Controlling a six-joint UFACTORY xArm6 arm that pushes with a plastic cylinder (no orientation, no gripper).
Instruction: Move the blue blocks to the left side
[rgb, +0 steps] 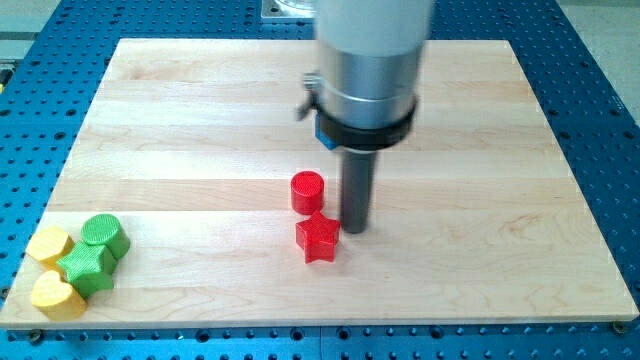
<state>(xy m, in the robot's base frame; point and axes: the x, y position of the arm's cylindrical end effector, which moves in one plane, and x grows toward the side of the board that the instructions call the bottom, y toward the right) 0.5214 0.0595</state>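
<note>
Only a small patch of blue (325, 134) shows at the left edge of the arm's wide body, near the board's middle. The rest of it is hidden behind the arm, so I cannot make out its shape. No other blue block is in view. My tip (355, 229) rests on the board just right of the red star (318, 239) and below-right of the red cylinder (308, 192). It is close to the star, and I cannot tell whether it touches it. The blue patch lies above my tip, toward the view's top.
A cluster sits at the board's bottom-left corner: a green cylinder (105, 235), a green star (85, 266), a yellow block (48, 243) and a yellow heart-like block (57, 295). The wooden board (200, 120) lies on a blue perforated table.
</note>
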